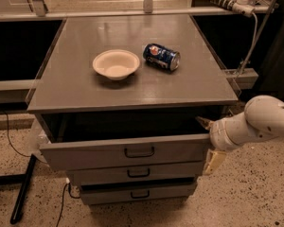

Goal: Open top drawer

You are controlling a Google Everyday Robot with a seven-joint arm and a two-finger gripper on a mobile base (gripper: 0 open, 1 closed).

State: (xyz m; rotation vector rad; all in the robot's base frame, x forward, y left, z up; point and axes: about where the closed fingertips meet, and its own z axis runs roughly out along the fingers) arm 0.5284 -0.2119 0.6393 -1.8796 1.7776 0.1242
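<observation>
The top drawer (pixel 94 155) of the grey cabinet stands pulled out a little, its dark interior showing under the cabinet top. A small black loop handle (pixel 139 152) sits in the middle of its front. My gripper (pixel 208 143) is at the drawer's right front corner, away from the handle. It is open, with one fingertip (pixel 202 122) by the drawer's upper right edge and the other finger (pixel 213 161) hanging lower beside the front panel. The white arm reaches in from the right.
On the cabinet top (pixel 75 93) lie a white bowl (pixel 116 64) and a blue soda can (pixel 161 56) on its side. Two shorter drawers (pixel 137 173) sit below, the bottom one slightly open. A black stand leg (pixel 22 188) lies on the floor at left. A railing runs behind.
</observation>
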